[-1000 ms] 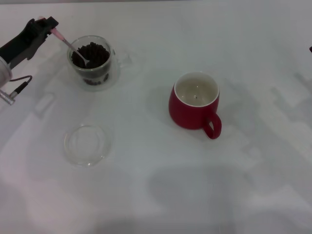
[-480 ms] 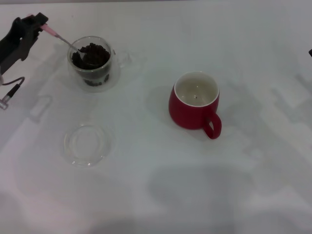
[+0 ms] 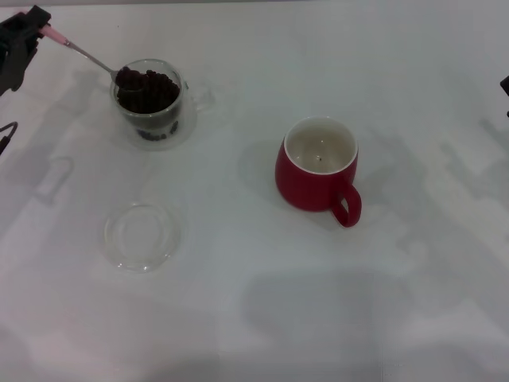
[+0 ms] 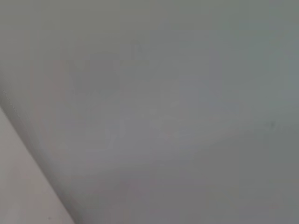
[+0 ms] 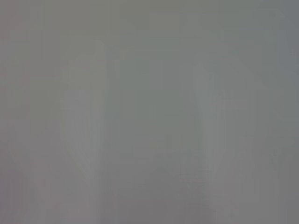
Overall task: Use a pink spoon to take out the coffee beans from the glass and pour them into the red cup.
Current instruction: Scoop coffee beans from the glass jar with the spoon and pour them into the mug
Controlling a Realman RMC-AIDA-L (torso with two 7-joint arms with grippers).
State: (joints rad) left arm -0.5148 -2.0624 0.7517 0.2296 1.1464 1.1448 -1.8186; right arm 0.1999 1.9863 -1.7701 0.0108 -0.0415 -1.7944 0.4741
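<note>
pink spoon (image 3: pixel 79 52): handle pinched in the left gripper (image 3: pixel 36 24) at the far left edge of the table; metal bowl over the glass rim, loaded with beans
coffee beans (image 3: pixel 151 87): dark heap filling the glass
glass (image 3: pixel 151 99): upright, far left of the white table (image 3: pixel 262 318)
red cup (image 3: pixel 318 171): upright, well apart to the right of the glass, handle toward the robot
glass dish (image 3: pixel 141 235): flat, nearer the robot than the glass
right gripper (image 3: pixel 505 83): only a sliver at the right edge, can't tell its fingers
</note>
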